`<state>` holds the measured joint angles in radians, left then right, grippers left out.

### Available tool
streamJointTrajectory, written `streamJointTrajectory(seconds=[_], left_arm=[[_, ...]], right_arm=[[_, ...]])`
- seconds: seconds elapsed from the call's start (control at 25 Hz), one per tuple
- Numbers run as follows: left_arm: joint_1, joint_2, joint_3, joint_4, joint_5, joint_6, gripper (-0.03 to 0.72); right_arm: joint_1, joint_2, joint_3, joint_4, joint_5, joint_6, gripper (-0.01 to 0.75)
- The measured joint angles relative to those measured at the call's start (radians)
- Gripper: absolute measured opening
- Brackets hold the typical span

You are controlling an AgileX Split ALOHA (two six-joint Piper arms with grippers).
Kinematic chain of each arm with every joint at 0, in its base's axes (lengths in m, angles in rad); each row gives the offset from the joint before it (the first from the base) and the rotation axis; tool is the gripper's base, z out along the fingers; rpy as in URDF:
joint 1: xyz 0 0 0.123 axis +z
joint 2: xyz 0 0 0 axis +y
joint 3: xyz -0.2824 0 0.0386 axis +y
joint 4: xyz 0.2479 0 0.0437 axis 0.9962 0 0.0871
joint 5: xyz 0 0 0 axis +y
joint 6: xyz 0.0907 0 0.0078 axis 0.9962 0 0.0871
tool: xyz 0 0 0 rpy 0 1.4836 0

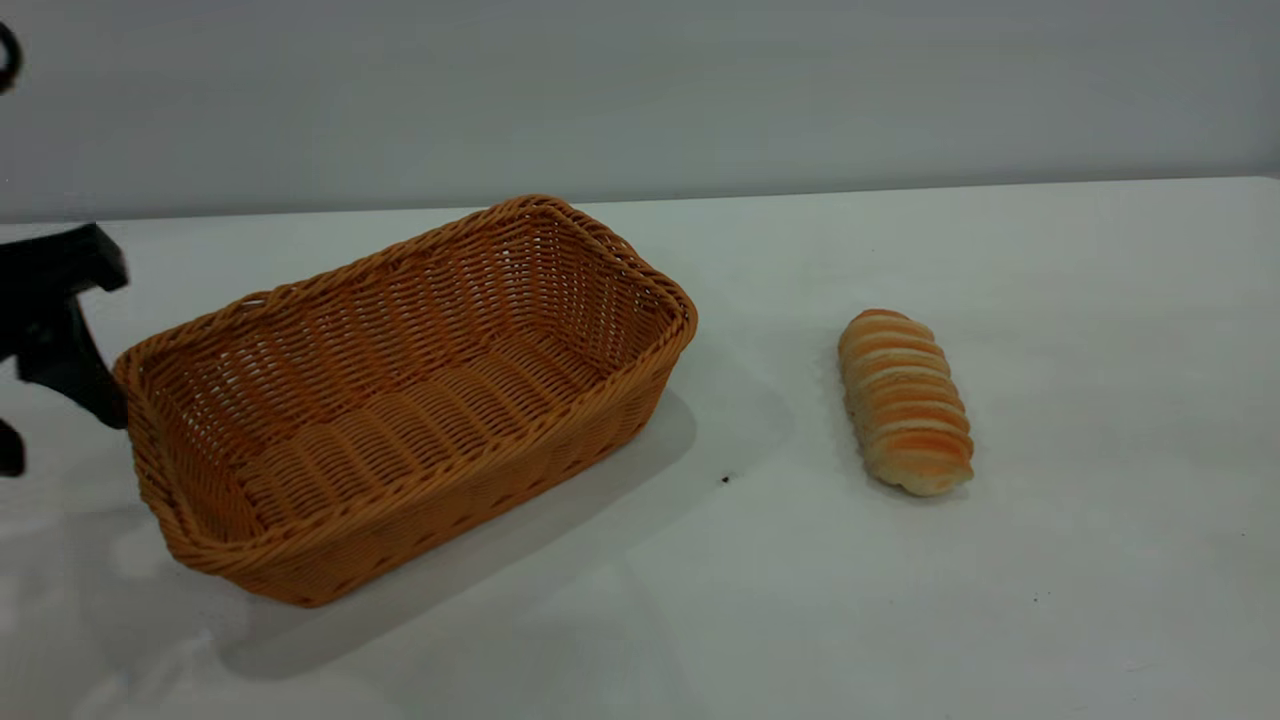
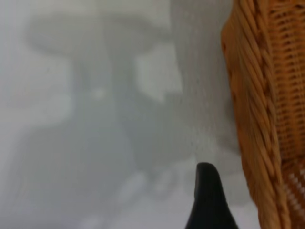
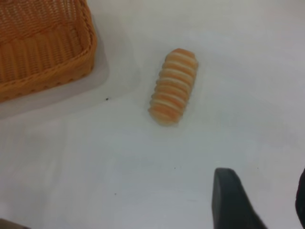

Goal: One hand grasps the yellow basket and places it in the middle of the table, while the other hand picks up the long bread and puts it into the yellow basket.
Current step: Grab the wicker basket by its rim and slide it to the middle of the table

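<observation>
White worktop (image 1: 1000, 600) was seen bearing yellow basket (image 1: 400, 400) left of long bread (image 1: 905, 400); left pincer (image 1: 60, 340), open, was judged approaching the basket's left rim, to be gripped next.

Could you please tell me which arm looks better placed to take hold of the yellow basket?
The left. In the exterior view the left gripper sits right at the yellow basket's left end, by its rim. The right gripper hangs over the table near the long bread, farther from the basket.
</observation>
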<state>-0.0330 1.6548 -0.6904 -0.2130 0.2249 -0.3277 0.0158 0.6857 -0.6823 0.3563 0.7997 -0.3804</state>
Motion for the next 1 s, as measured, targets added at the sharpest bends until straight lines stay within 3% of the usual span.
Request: streamJointTrajectory(seconds=[0.44, 0.8, 0.92, 1.0], left_arm=[[-0.022, 0.177, -0.150, -0.047, -0.017, 0.010, 0.540], [-0.047, 0.332, -0.166, -0.105, -0.030, 0.019, 0.536], [-0.047, 0.359, -0.166, -0.108, -0.036, 0.045, 0.458], [-0.047, 0.364, -0.166, -0.110, -0.039, 0.067, 0.308]], right_arm=[[0.000, 0.000, 0.000, 0.000, 0.006, -0.003, 0.375], [0.000, 0.000, 0.000, -0.001, 0.006, -0.004, 0.375], [0.000, 0.000, 0.000, -0.002, 0.006, -0.004, 0.375], [0.000, 0.000, 0.000, -0.002, 0.006, -0.004, 0.375]])
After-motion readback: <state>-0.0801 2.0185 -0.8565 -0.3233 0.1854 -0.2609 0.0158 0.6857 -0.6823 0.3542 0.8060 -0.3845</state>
